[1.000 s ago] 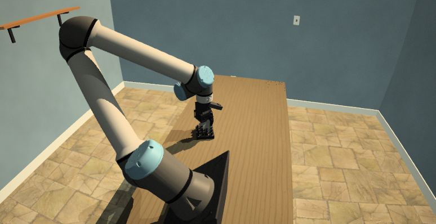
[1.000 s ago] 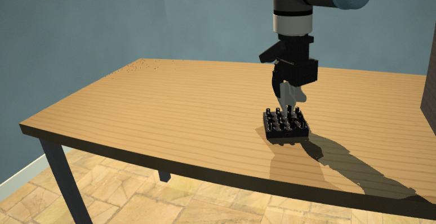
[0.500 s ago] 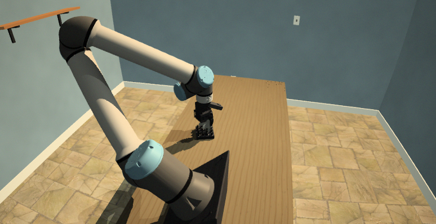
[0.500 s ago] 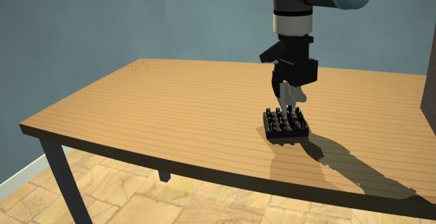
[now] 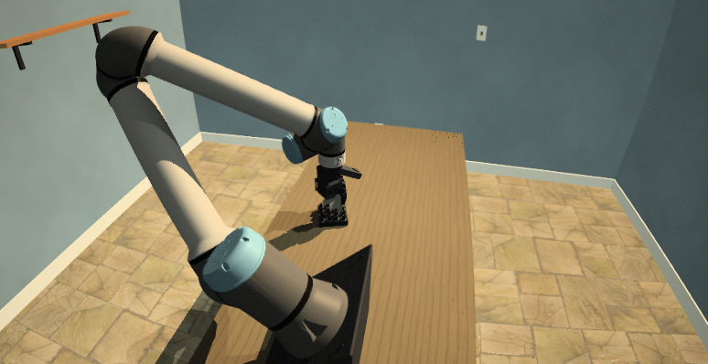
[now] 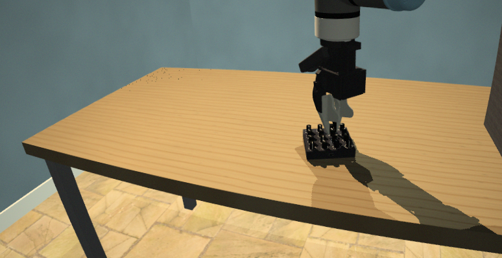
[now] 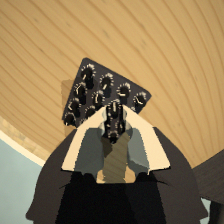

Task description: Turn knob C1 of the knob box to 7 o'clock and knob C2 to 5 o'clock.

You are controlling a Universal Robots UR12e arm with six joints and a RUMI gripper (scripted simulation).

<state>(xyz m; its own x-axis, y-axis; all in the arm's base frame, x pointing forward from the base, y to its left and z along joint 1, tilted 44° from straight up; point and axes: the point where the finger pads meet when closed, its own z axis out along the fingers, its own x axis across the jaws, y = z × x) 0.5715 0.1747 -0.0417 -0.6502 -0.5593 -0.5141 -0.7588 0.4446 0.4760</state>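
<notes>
The black knob box (image 5: 333, 220) (image 6: 331, 154) (image 7: 90, 65) lies on the table. In the exterior view the socket side faces the camera, so row A is nearest. My gripper (image 6: 333, 131) (image 7: 114, 106) points down into the box with its pale fingertips slightly apart. A knob, by its place C2 (image 7: 115, 108), stands between them. A thin gap seems to show around it, so the gripper is open a little. The pale mark on C2 is too small to read as an hour. C1 is hidden by the finger on the right in the wrist view.
The other knobs stand close around the fingers, among them the row D knobs (image 6: 309, 128) (image 7: 88, 73) at the far side. Parts of rows A and B are hidden under the gripper in the wrist view. The arm's base plate (image 5: 360, 302) stands on the same table.
</notes>
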